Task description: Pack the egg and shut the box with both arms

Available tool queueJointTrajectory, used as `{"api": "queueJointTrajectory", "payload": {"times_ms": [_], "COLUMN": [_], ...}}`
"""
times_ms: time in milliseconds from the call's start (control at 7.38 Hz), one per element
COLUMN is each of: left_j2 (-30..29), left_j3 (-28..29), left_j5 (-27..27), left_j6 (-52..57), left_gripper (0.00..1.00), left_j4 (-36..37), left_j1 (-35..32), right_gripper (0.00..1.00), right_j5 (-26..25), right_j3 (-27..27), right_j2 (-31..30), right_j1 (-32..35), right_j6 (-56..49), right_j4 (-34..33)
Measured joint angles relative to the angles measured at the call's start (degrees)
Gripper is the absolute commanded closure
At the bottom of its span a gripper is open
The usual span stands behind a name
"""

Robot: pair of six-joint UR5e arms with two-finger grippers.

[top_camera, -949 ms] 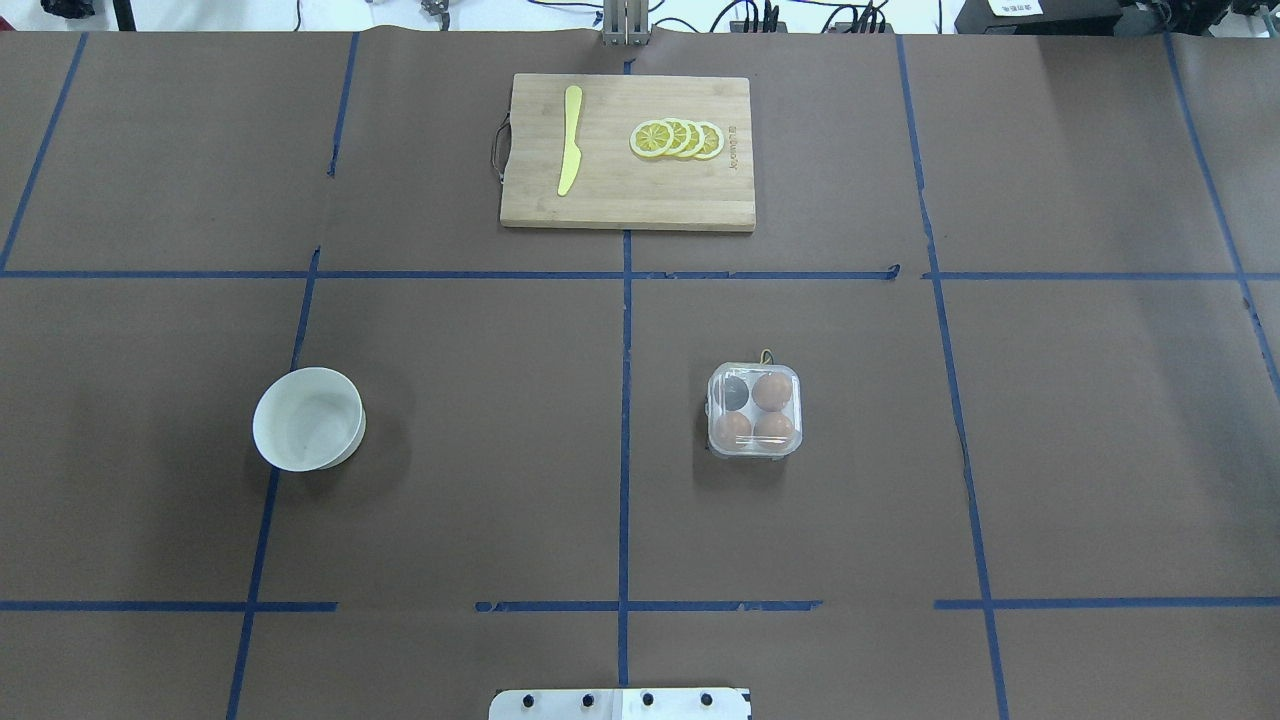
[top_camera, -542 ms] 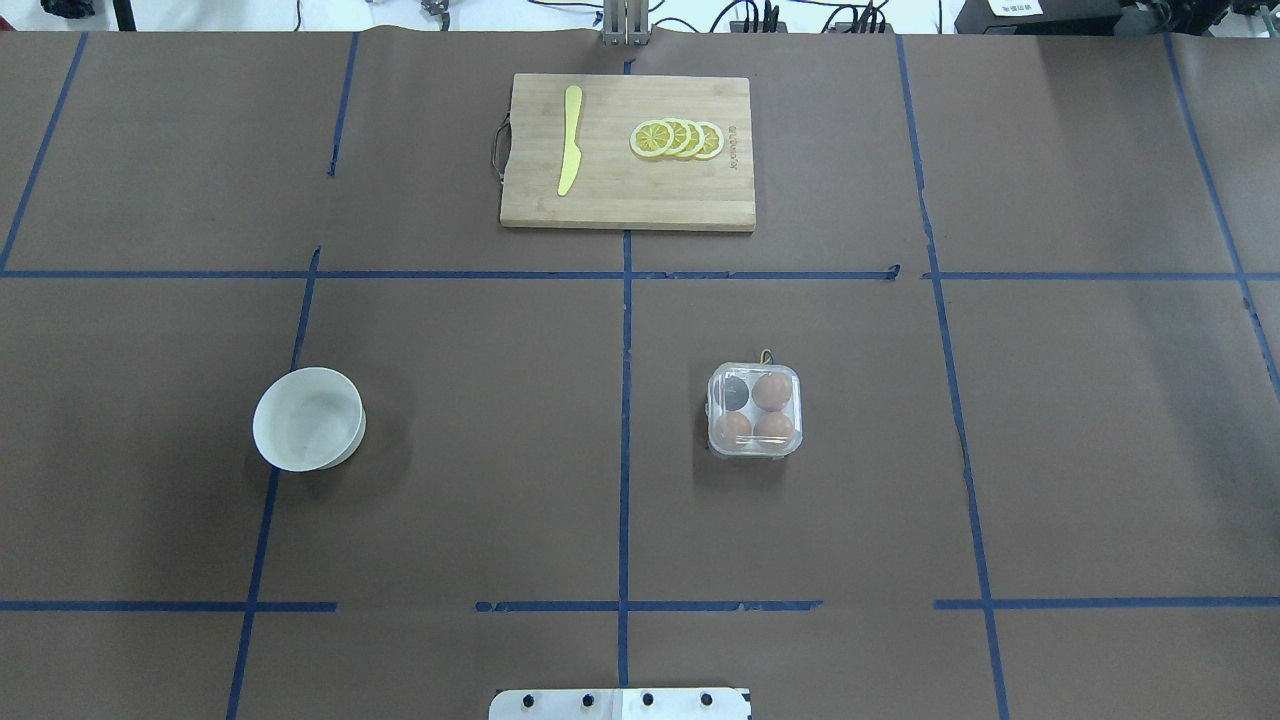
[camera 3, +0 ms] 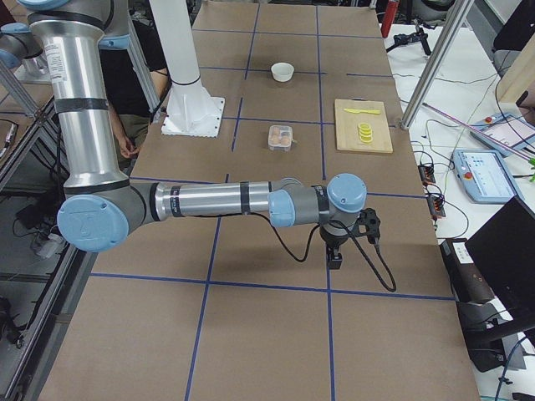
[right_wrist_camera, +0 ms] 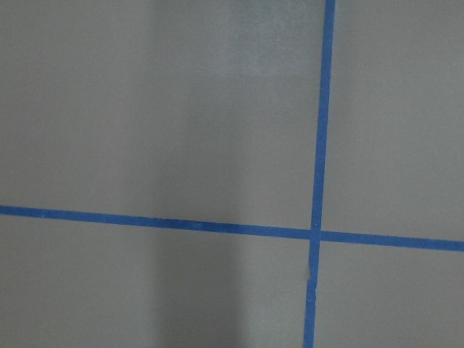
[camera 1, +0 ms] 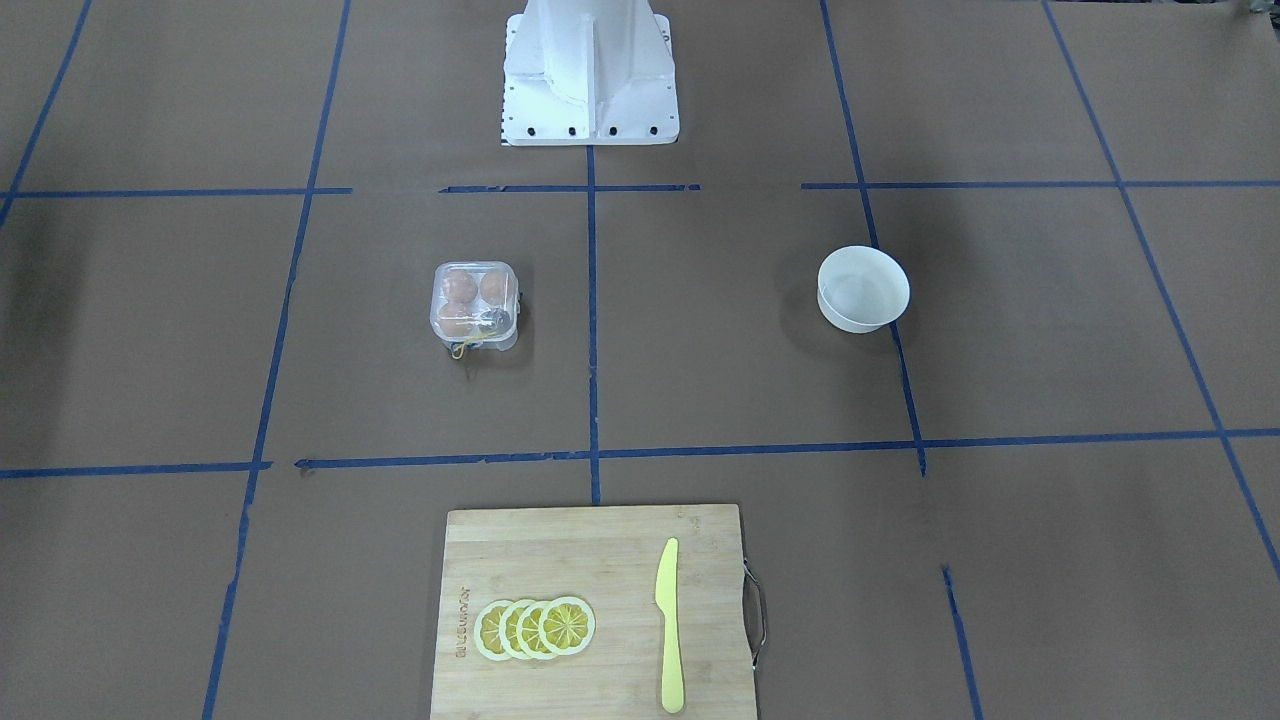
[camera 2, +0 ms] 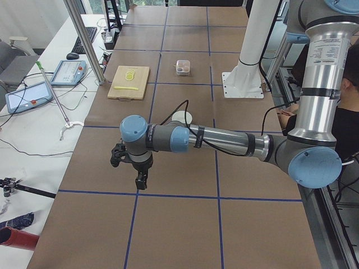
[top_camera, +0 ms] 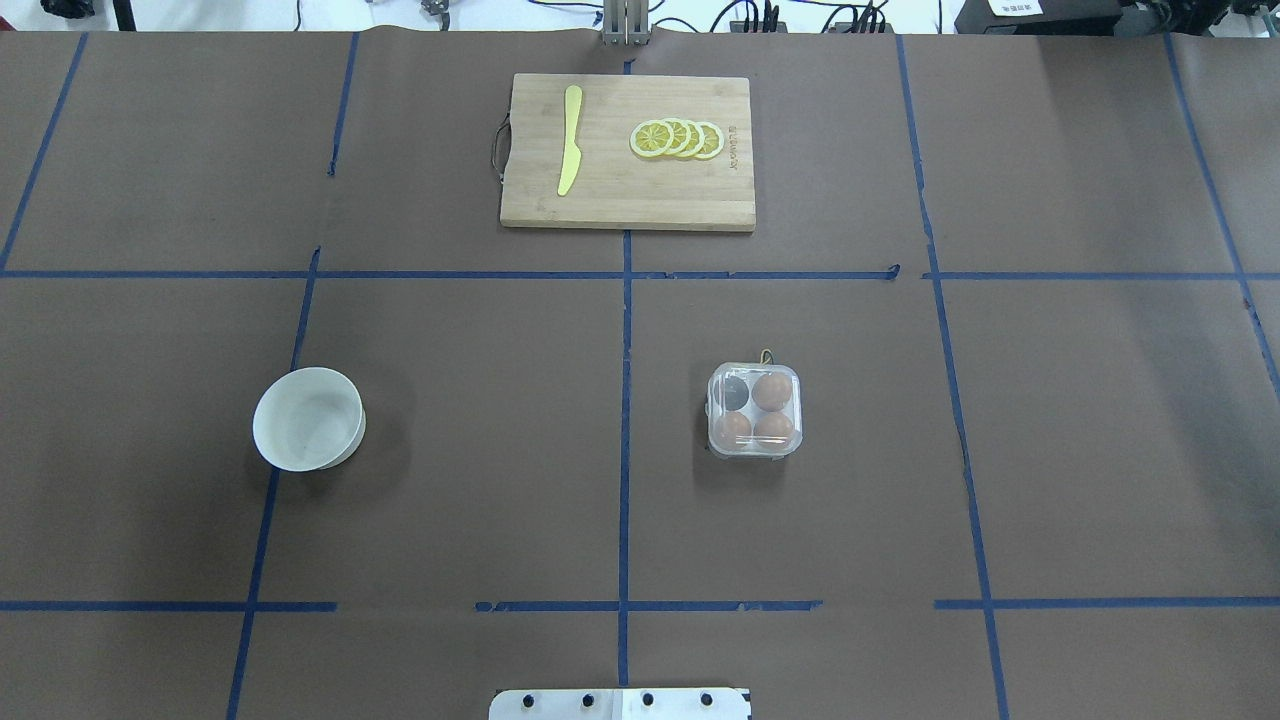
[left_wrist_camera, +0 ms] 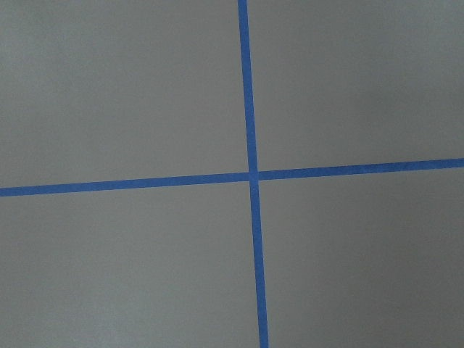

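Note:
The box (top_camera: 754,411) stands right of the table's middle, its clear lid lying down over the cups. Three orange-brown eggs show through the lid; one egg (top_camera: 772,391) is at the far right, two at the near side. The far left cup looks dark. The box also shows in the front-facing view (camera 1: 475,305). My left gripper (camera 2: 141,180) hangs over the table's left end, far from the box. My right gripper (camera 3: 334,257) hangs over the right end. I cannot tell whether either is open or shut. Both wrist views show only brown table and blue tape.
A white bowl (top_camera: 308,418) stands at the left. A wooden cutting board (top_camera: 628,205) at the far middle holds a yellow knife (top_camera: 570,140) and lemon slices (top_camera: 678,138). The white pedestal base (camera 1: 588,70) is at the robot's side.

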Motion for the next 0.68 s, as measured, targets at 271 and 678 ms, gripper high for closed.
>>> {"api": "queueJointTrajectory", "payload": {"times_ms": [271, 678], "left_j2": [0.3, -0.7], "left_j3": [-0.3, -0.3], "left_j5": [0.1, 0.2], "left_j6": [0.2, 0.2], "left_gripper": [0.0, 0.0], "left_j4": [0.1, 0.3], "left_j1": [-0.1, -0.1], "right_gripper": [0.0, 0.0], "right_j5": [0.2, 0.1], "right_j3": [-0.1, -0.1], "right_j2": [0.0, -0.5], "right_j1": [-0.9, -1.2], "right_j6": [1.2, 1.6], "right_j4": [0.1, 0.3]}}
